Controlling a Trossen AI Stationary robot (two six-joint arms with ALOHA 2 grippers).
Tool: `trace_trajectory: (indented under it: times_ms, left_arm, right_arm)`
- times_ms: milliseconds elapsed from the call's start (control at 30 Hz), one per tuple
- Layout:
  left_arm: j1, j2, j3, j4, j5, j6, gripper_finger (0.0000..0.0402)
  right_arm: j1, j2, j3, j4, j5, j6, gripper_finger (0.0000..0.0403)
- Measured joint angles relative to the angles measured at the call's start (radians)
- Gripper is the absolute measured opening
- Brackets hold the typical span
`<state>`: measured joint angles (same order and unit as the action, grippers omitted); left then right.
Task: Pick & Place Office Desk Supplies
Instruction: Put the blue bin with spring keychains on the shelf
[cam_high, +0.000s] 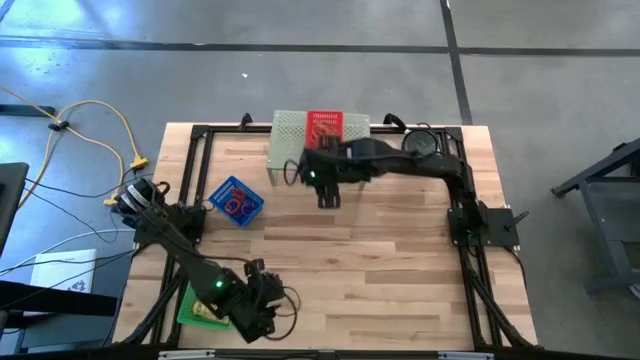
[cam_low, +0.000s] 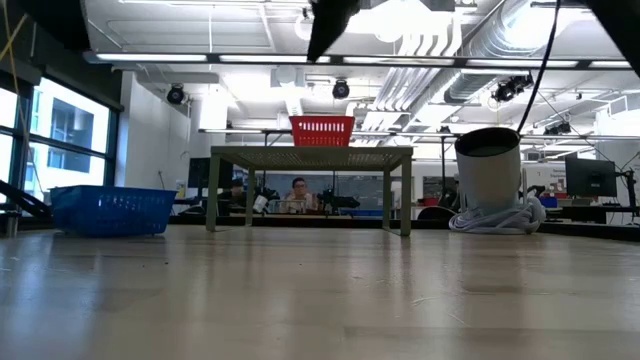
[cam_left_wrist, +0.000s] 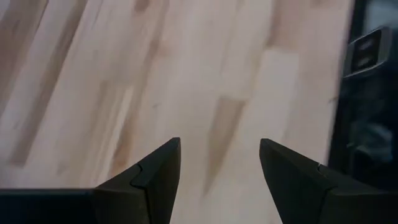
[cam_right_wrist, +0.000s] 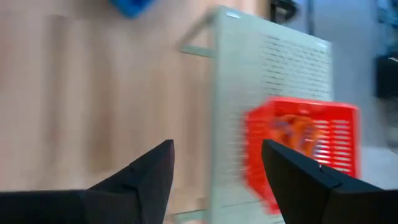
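No brand, label or other writing could be read anywhere in the views.

In the high view the right gripper (cam_high: 327, 190) hung over the upper middle of the table (cam_high: 380, 270), just below the pale green perforated stand (cam_high: 288, 140). In its wrist view, its fingers (cam_right_wrist: 143, 180) stood apart with nothing between them. The red mesh basket (cam_high: 324, 126) sat on top of the stand, with orange loops (cam_right_wrist: 297, 134) blurred inside it.

The blue mesh basket (cam_high: 236, 200) lay left of centre on the wood, holding red and purple loops (cam_high: 236, 201).

The left gripper (cam_high: 262, 318) was moving at the lower left of the frame, its fingers (cam_left_wrist: 152, 180) spread over bare wood, empty. Beside it, at the table's lower left corner, the green mesh basket (cam_high: 192, 308) held a yellow block (cam_high: 204, 313).
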<state>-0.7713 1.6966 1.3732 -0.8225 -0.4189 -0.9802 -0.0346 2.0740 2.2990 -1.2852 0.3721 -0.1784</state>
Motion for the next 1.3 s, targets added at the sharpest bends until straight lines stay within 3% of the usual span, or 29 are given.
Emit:
trace_trajectory:
  times_ms: [200,467,567,767,1067,1300]
  left_arm:
    - [0.063,-0.001,0.018,-0.248,0.044,0.065,0.0209]
    - [0.235,-0.002,0.018,-0.734,0.030,-0.111,0.0209]
    - [0.317,-0.002,0.008,-0.739,0.163,0.005,0.0209]
    - [0.452,0.001,-0.001,-0.663,0.216,0.270,0.0209]
    - [0.583,-0.004,-0.022,-0.657,0.172,0.251,0.0209]
    - [0.608,-0.056,-0.157,-0.528,0.157,0.273,0.0209]
  right_arm:
    - [0.135,-0.047,0.000,-0.065,-0.112,0.137,0.0231]
    - [0.306,-0.042,-0.026,-0.229,-0.435,0.313,0.0231]
    - [0.371,-0.036,-0.047,-0.231,-0.481,0.331,0.0231]
    - [0.483,-0.038,-0.060,-0.231,-0.474,0.399,0.0231]
    - [0.637,-0.039,-0.059,-0.246,-0.245,0.538,0.0231]
    - [0.739,-0.039,-0.059,-0.245,-0.126,0.653,0.0231]
